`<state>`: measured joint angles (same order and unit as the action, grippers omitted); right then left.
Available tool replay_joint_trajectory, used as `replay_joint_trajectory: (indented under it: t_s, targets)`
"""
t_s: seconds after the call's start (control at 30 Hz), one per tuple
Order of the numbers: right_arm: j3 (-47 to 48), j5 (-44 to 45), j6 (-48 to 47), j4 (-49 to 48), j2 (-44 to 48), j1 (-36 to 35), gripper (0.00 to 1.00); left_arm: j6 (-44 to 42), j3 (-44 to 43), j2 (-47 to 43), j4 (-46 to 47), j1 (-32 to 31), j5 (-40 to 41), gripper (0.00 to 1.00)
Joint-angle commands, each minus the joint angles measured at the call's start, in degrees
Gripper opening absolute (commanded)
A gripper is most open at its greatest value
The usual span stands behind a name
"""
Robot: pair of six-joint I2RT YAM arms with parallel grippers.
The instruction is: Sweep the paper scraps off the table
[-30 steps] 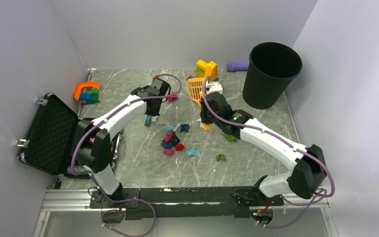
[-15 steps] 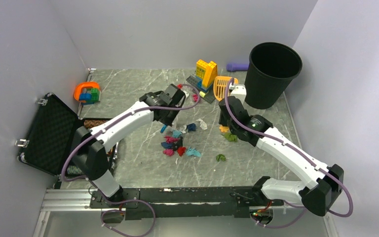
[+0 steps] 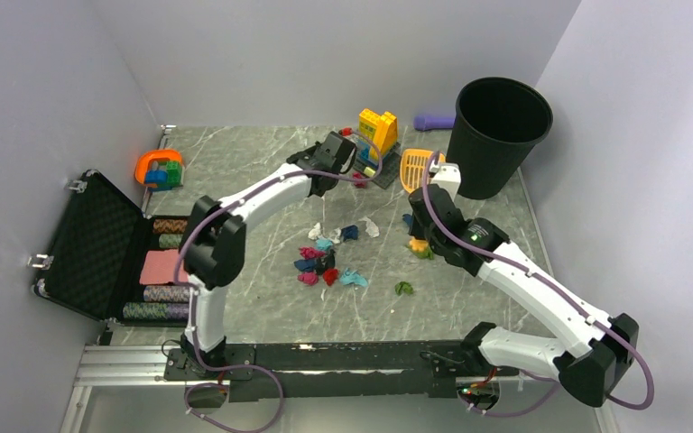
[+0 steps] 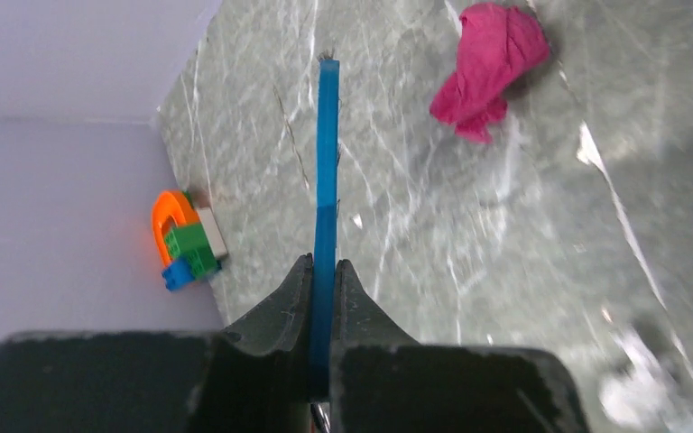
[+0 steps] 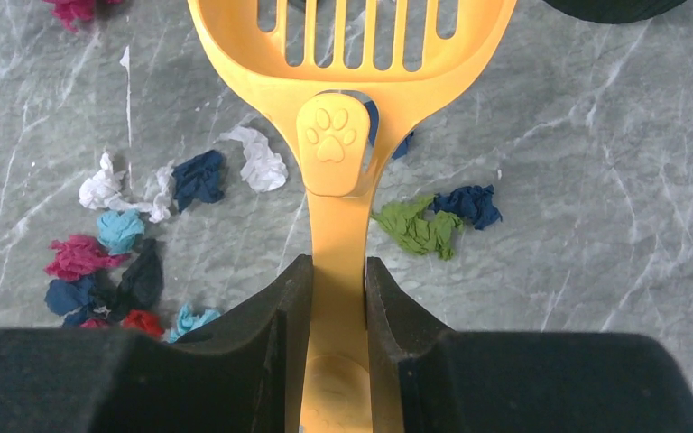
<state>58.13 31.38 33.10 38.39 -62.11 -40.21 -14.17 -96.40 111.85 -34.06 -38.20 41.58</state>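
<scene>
Several paper scraps lie in a cluster mid-table: magenta, red, teal, dark blue and white. A green wad lies apart at the front right. My left gripper is at the back, shut on the thin blue brush. A magenta wad lies to the right of the brush tip. My right gripper is shut on the handle of an orange slotted scoop. Under the scoop lie a green wad and a dark blue wad; the cluster lies to its left.
A black bin stands at the back right, close to the scoop. A yellow-blue brick build is just right of my left gripper. An orange-green toy sits at the back left. An open black case lies at the left edge.
My left arm has swung the brush from the table's middle to the back, near the brick build. My right arm has carried the scoop rightward toward the bin. White scraps now show.
</scene>
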Motion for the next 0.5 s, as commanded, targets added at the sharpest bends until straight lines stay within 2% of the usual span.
replay_joint_trajectory:
  t_s: [0.0,0.1,0.17,0.23,0.3,0.47]
  targets:
    - [2.87,2.0,0.34,1.6,4.14,0.33,0.0,-14.55,-4.48,5.61,10.99,1.94,0.99,0.0]
    - [2.28,1.79,0.48,1.07,6.24,0.27,0.0,-17.43,-6.64,8.92,10.79,1.92,-2.97,0.0]
    - [2.08,1.6,0.47,0.82,7.05,0.39,0.0,-16.1,-9.79,9.96,3.52,1.7,-9.68,0.0]
    - [2.41,1.66,0.31,0.95,7.47,0.41,0.0,-14.69,-12.28,9.66,-5.54,1.53,-21.11,0.0]
    - [2.96,2.11,-0.07,1.35,7.53,0.54,0.0,-14.24,-12.32,8.22,-10.93,1.15,-28.29,0.0]
    - [4.2,2.71,-1.22,1.77,7.59,0.82,0.0,-14.38,-9.86,2.32,-20.13,-1.5,-37.97,0.0]
